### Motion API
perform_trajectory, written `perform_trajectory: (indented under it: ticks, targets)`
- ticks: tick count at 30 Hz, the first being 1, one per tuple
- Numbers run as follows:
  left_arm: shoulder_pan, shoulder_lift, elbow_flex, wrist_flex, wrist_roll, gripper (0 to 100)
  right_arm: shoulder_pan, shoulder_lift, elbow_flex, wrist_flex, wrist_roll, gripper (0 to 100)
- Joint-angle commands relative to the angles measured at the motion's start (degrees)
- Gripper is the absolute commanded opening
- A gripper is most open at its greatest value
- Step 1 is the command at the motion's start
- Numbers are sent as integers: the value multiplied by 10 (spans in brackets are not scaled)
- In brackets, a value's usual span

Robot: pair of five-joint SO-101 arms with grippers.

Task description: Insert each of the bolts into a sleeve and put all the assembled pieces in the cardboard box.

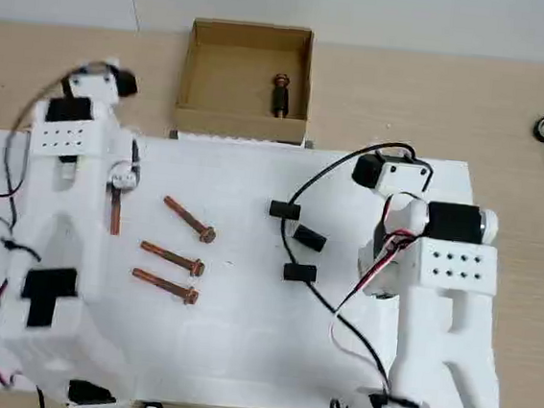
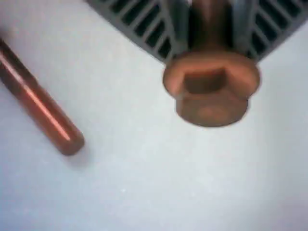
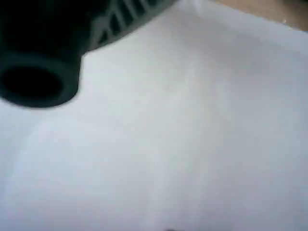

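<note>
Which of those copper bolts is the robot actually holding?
The bolt clamped in the left end effector, farthest left; the three loose bolts lie free on the white sheet.

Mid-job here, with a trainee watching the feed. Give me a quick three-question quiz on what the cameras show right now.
1. How many loose bolts lie on the white sheet, not counting any that is held?
2. True or false: the cardboard box is empty.
3. What does the left end effector hold? A) a sleeve B) a bolt C) scissors

Key
1. Three.
2. False: one assembled piece already lies in it.
3. B: a bolt, gripped by its shank with the head sticking out.
</note>
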Motion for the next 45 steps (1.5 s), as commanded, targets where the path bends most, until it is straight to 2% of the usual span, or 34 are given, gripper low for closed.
perform_trajectory:
  ticks: [1,5,13,18,25,31,40,45]
  targets:
    - [20,-100,-27,48,2,5,-27,-76,-24,11,-5,3]
    - [43,-177,-25,86,1,5,-48,-167,-23,11,-4,2]
    - [51,-320,-17,91,1,5,-45,-297,17,8,-7,2]
    - [50,-376,68,79,9,5,-47,-390,110,-66,-77,2]
    - [53,-498,237,-47,110,5,-58,-548,295,-211,-95,2]
    - [83,-623,393,-163,187,5,-138,-640,392,-228,-98,2]
    - [172,-755,502,-245,278,5,-209,-702,476,-325,-98,2]
    - [192,-794,550,-325,286,5,-281,-731,523,-374,-98,2]
